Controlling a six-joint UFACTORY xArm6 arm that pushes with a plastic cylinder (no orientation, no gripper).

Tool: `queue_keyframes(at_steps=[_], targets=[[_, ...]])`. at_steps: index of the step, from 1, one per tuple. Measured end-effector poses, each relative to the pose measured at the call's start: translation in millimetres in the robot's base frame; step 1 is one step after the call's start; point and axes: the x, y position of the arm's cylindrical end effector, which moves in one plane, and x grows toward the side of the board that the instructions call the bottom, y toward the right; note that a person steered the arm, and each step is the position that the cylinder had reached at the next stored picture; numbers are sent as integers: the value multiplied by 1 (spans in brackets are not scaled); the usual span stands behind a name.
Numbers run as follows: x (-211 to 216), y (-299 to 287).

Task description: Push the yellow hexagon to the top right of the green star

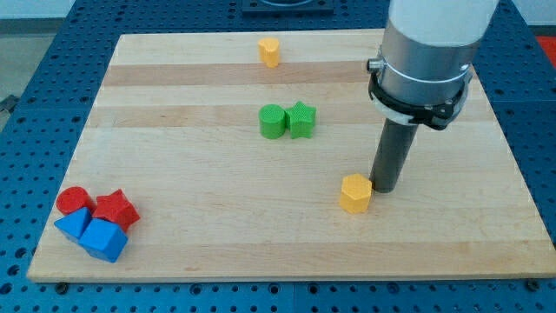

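While the yellow hexagon [355,193] sits well below and right of the green star [301,119], my tip [387,187], a bare rod without jaws, rests just beside the hexagon's right.

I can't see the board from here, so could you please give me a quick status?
My tip just right of the yellow hexagon, close or touching. Green star up-left, beside green cylinder. Path clear.

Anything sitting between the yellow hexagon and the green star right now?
No. In the camera view the board is bare between the yellow hexagon and the green star. My tip sits against the hexagon's right side.
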Motion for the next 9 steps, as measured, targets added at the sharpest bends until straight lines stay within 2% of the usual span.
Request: queue_keyframes(at_steps=[1, 2, 3, 6, 7, 8, 9], targets=[[44, 0], [73, -24], [55, -53], [-70, 9], [-93, 9], [-97, 9], [-135, -6]])
